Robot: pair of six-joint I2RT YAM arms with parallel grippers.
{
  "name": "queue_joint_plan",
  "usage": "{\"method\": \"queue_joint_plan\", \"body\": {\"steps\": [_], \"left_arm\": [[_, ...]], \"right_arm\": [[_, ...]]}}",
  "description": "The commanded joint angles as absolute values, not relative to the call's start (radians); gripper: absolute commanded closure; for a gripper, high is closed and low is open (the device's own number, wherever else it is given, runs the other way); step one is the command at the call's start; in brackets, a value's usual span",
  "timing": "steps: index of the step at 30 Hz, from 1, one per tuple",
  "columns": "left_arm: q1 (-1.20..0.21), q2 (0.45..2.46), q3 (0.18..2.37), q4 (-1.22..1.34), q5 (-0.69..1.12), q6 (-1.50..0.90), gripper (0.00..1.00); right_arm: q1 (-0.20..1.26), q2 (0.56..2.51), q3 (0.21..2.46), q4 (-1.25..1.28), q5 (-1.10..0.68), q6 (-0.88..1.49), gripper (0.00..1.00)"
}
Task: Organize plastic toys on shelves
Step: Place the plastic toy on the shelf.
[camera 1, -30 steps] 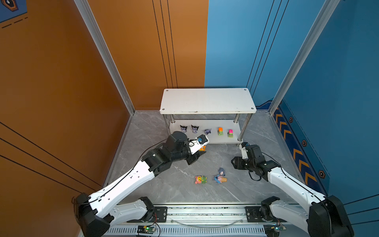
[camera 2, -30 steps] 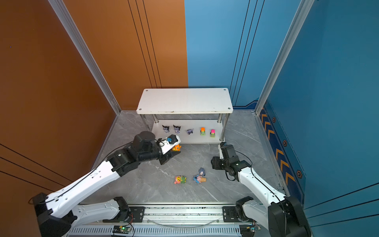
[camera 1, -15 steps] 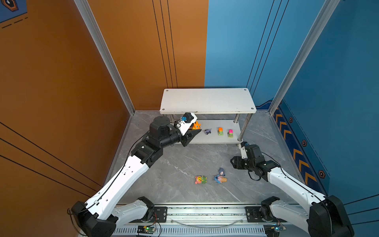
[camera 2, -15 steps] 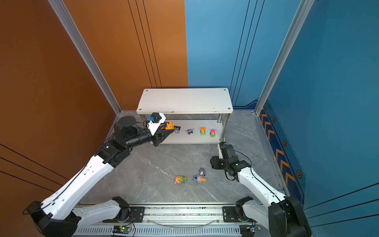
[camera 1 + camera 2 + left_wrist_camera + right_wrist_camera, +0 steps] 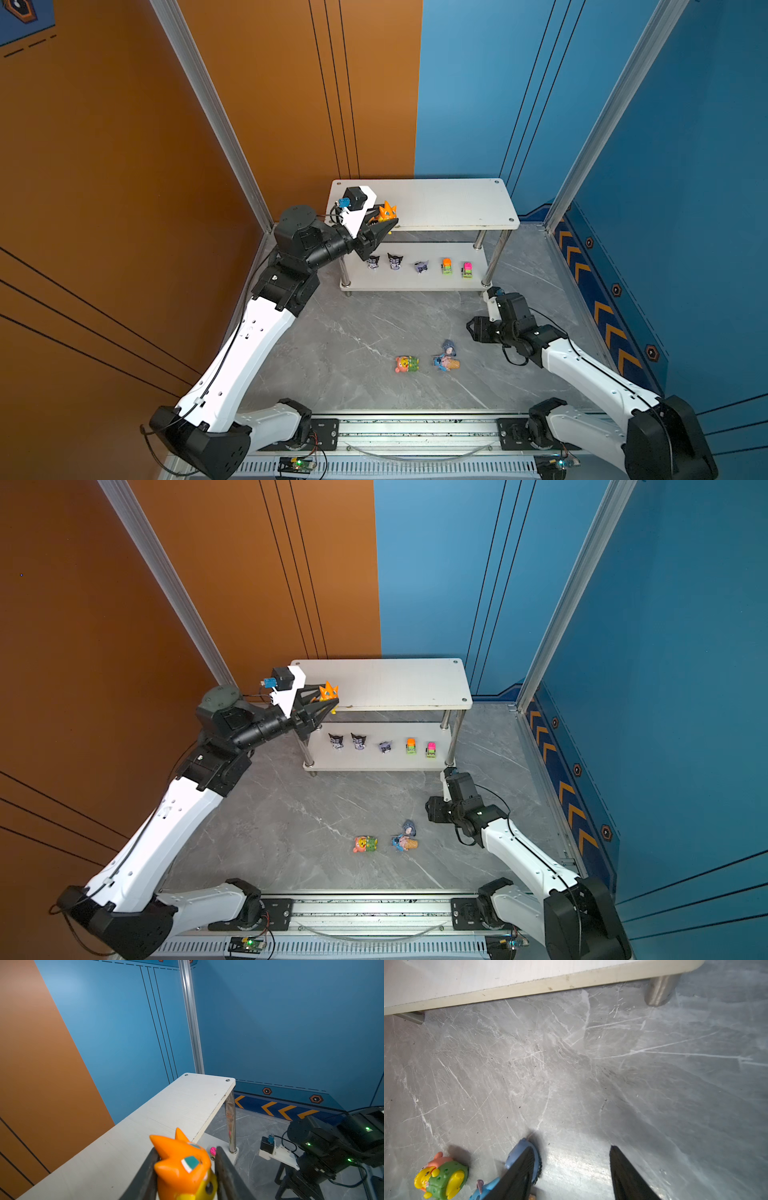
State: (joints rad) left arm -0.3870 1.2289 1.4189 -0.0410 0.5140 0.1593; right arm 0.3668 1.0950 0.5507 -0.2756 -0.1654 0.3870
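Two hands: the left hand (image 5: 390,223) (image 5: 331,704) is clamped on the orange dragon (image 5: 386,212) (image 5: 328,692); the right hand (image 5: 471,330) (image 5: 430,810) stands with its fingers apart and nothing between them.
Left grip: in the left wrist view the dark fingers (image 5: 149,1169) press the orange dragon (image 5: 182,1165) on both sides, and its spiked head rises above their tips.
Dragon's place: at the left front corner of the top board (image 5: 449,203) (image 5: 395,683) of the shelves; it seems to hang just over the front edge, but whether it touches the board I cannot tell.
Top board: white, with screws at the corners, on chrome legs (image 5: 496,257).
Lower board (image 5: 415,280): five toys in a row, namely two black-purple horned ones (image 5: 372,262) (image 5: 395,261), a grey-purple figure (image 5: 421,266), an orange-topped green car (image 5: 446,266) and a pink-topped green car (image 5: 467,269).
Right hand's place: low over the desk (image 5: 332,353), in front of the shelves' right front leg, pointing toward the middle of the desk.
Desk: grey and marbled; three toys lie near the right hand.
Loose toys: the grey donkey (image 5: 449,345) is nearest the right hand, the blue one on cone (image 5: 445,363) is just beside the donkey, and the pink-yellow one (image 5: 407,364) is a little further off.
Right wrist view: one finger (image 5: 519,1172) partly hides the grey donkey (image 5: 517,1153); the pink-yellow one (image 5: 442,1176) lies clear of it.
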Motion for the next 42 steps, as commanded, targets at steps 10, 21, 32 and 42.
{"method": "queue_joint_plan", "body": {"steps": [10, 21, 32, 42], "left_arm": [[-0.238, 1.382, 1.438, 0.199, 0.561, 0.14, 0.71], [-0.197, 1.512, 1.399, 0.437, 0.548, 0.1, 0.69], [-0.172, 1.578, 1.296, 0.626, 0.547, 0.028, 0.69], [-0.167, 1.593, 1.301, 0.616, 0.541, 0.038, 0.63]], "right_arm": [[0.369, 1.096, 0.575, -0.269, -0.166, 0.393, 0.4], [0.364, 1.152, 0.58, -0.247, -0.168, 0.388, 0.4], [0.363, 1.196, 0.61, -0.261, -0.163, 0.382, 0.4], [0.366, 1.239, 0.624, -0.245, -0.173, 0.399, 0.4]]}}
